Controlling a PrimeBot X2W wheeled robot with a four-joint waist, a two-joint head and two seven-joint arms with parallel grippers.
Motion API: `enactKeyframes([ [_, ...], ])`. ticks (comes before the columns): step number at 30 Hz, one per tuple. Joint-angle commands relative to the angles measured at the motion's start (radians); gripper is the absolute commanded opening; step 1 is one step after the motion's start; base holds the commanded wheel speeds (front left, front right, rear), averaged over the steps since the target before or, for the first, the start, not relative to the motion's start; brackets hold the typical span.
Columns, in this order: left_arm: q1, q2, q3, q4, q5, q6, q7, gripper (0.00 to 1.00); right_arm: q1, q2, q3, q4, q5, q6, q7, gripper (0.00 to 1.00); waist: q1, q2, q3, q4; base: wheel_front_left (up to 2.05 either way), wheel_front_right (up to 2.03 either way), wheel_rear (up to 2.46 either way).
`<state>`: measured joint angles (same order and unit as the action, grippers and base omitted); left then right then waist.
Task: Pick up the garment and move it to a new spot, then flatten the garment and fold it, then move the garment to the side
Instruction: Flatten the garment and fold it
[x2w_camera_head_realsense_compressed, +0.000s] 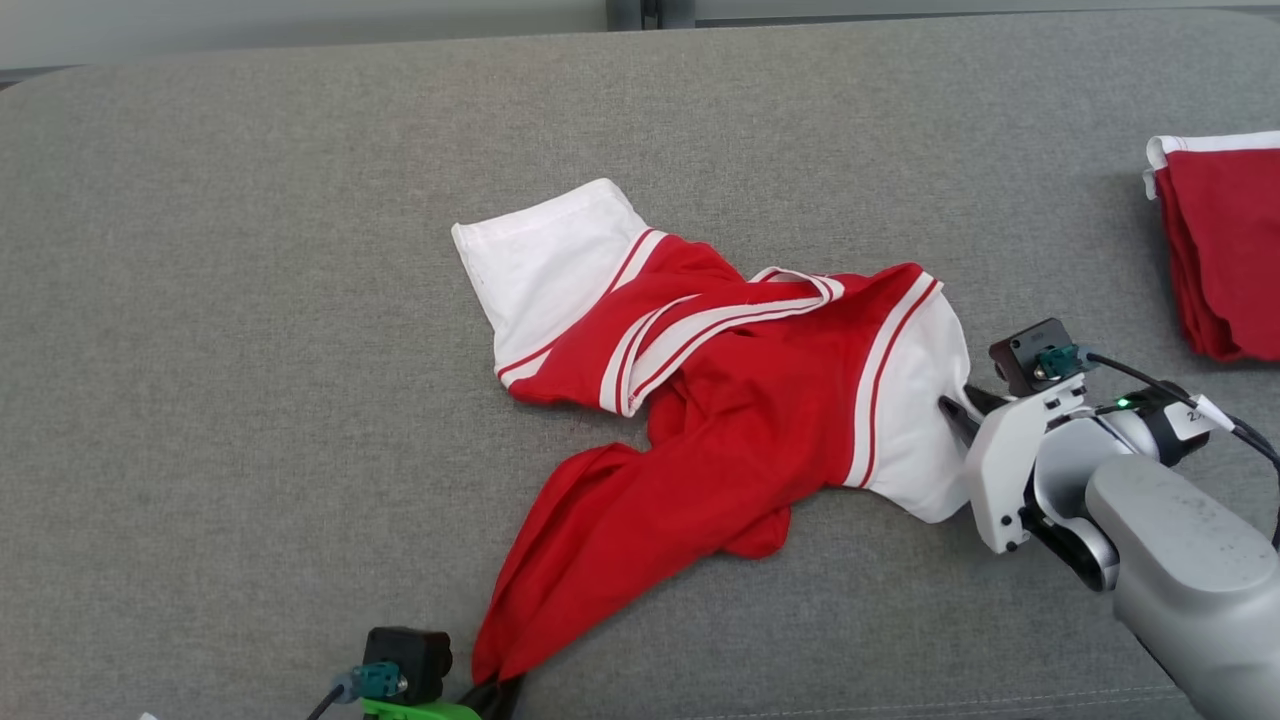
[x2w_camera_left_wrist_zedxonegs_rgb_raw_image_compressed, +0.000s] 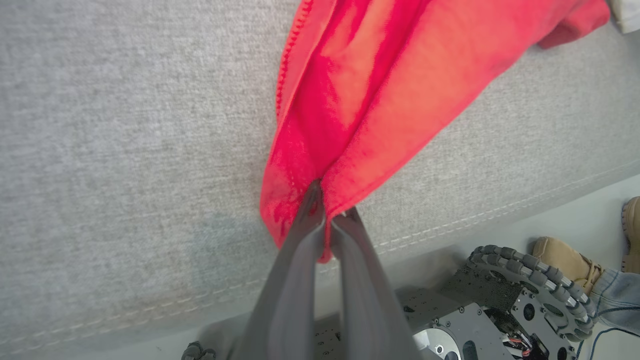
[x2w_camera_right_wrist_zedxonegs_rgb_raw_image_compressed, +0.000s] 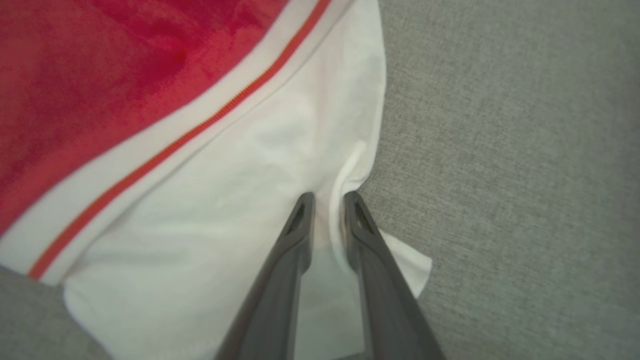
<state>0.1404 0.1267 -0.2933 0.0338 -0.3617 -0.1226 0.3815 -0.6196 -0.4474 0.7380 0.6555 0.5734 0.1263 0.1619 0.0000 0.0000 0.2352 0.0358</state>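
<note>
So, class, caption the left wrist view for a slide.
Left gripper shut on the red corner of the garment, over a grey cushion.

A small white paper tag (x2w_camera_head_realsense_compressed: 1197, 414) on the dark wrist collar just behind the right gripper (x2w_camera_right_wrist_zedxonegs_rgb_raw_image_compressed: 327, 199) carries black print beginning with the digit "2". The characters after it curve out of sight and are too small to make out.
</note>
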Motion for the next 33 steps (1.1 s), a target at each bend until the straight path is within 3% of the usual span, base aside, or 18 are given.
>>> enactKeyframes([
  [1, -0.016, 0.004, 0.005, -0.002, -0.007, 0.004, -0.005, 0.00, 0.017, 0.010, 0.027, 0.002, 0.027, 0.008, 0.000, 0.00, 0.0000, 0.0000, -0.009, 0.000, 0.00, 0.00, 0.00],
  [7, -0.013, 0.005, 0.047, -0.058, -0.045, 0.018, -0.029, 0.00, -0.018, -0.055, 0.037, -0.066, 0.147, 0.004, -0.051, 0.00, 0.0000, 0.0000, -0.042, -0.010, 0.00, 0.00, 0.00],
  [16, -0.013, 0.030, 0.121, -0.313, -0.109, 0.035, -0.005, 0.00, 0.018, -0.154, -0.099, -0.322, 0.393, 0.004, -0.120, 0.00, 0.0000, 0.0000, -0.083, -0.033, 0.00, 0.00, 0.00],
  [23, -0.088, 0.100, 0.203, -0.587, -0.150, 0.044, 0.079, 0.00, 0.078, -0.219, -0.359, -0.611, 0.692, 0.004, -0.114, 0.00, 0.0000, 0.0000, -0.082, -0.048, 0.00, 0.00, 0.00],
  [28, -0.276, 0.193, 0.245, -0.626, -0.252, 0.026, 0.231, 0.00, 0.012, -0.213, -0.504, -0.693, 0.829, 0.004, -0.036, 0.00, 0.0000, 0.0000, -0.016, -0.043, 0.00, 0.00, 0.00],
  [31, -0.478, 0.256, 0.250, -0.543, -0.318, 0.017, 0.338, 0.00, -0.110, -0.165, -0.524, -0.648, 0.841, 0.004, 0.032, 0.00, 0.0000, 0.0000, 0.052, -0.036, 0.00, 0.00, 0.00],
  [33, -0.627, 0.278, 0.234, -0.442, -0.351, 0.012, 0.405, 0.00, -0.229, -0.118, -0.532, -0.556, 0.795, 0.004, 0.057, 0.00, 0.0000, 0.0000, 0.094, -0.031, 0.00, 0.00, 0.00],
])
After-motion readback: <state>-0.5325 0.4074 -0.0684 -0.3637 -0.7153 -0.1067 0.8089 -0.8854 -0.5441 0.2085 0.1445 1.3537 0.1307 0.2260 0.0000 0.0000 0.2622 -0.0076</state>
